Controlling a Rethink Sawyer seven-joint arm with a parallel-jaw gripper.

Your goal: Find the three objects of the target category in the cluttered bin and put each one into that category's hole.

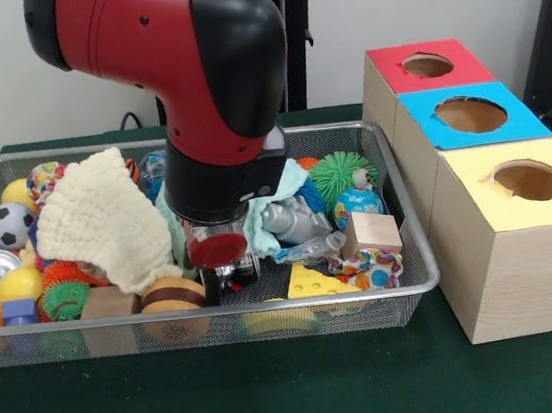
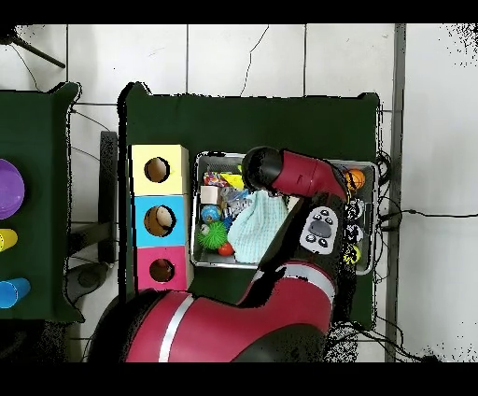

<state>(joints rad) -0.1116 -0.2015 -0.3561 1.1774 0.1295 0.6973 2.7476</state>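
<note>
**Sawyer Arm Dips Into Crowded Bin, Target Category Unclear**

The red and black arm (image 1: pixel 212 93) fills the upper middle of the front view and reaches down into the wire mesh bin (image 1: pixel 422 284) on the green table (image 1: pixel 279 397); to the bin's side stand three wooden boxes in a row, the yellow-topped box (image 1: pixel 522 237) nearest the camera, then the blue-topped box (image 1: pixel 472 117), then the red-topped box (image 1: pixel 425 67), each with a round hole in its lid; a cream knitted cloth (image 1: pixel 97 223) is heaped over toys beside the arm's wrist; the gripper (image 1: pixel 229 273) sits low among the clutter near the bin's front rail, and whether it is spread or closed, or has hold of anything, cannot be told from either view; a crushed plastic bottle (image 1: pixel 293 219) lies just beside it on the boxes' side, its long axis running roughly across the bin toward the boxes; a yellow cheese wedge (image 1: pixel 316 282) rests near the front rail, also on that side; a small soccer ball (image 1: pixel 6 224) sits well apart at the opposite end. Which category is sought cannot be read here; judged from the layout, the nearest candidates lie boxward of the gripper.
</note>
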